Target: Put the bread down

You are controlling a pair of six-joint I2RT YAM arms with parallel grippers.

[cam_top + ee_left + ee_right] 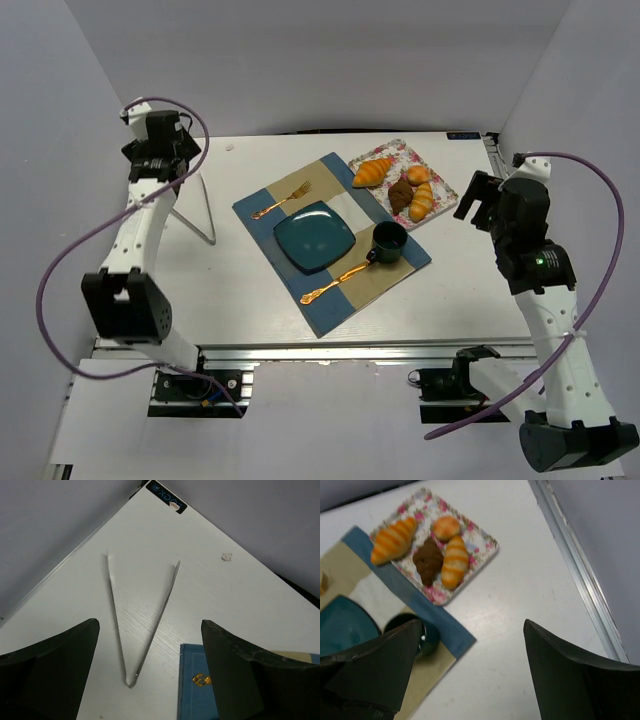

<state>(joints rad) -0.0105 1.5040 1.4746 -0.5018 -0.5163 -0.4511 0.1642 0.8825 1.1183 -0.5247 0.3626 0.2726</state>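
The bread point(372, 172) point(394, 540), a long golden-orange croissant with ridges, lies at the left end of the floral tray point(437, 176) point(487, 547) at the back right. My right gripper point(478, 200) point(472, 623) hovers open just right of the tray, above bare table, with nothing between its fingers. Over the table's far left, my left gripper point(157, 158) point(149, 623) hangs open and empty above a pair of metal tongs point(195, 205) point(135, 625) lying spread in a V.
Sharing the tray are a dark brown pastry point(427, 560) and two smaller golden rolls point(454, 561). A blue-and-beige placemat point(265, 195) holds a teal plate point(315, 236), dark cup point(389, 241), gold fork point(282, 201) and gold spoon point(338, 281). Walls close in on three sides.
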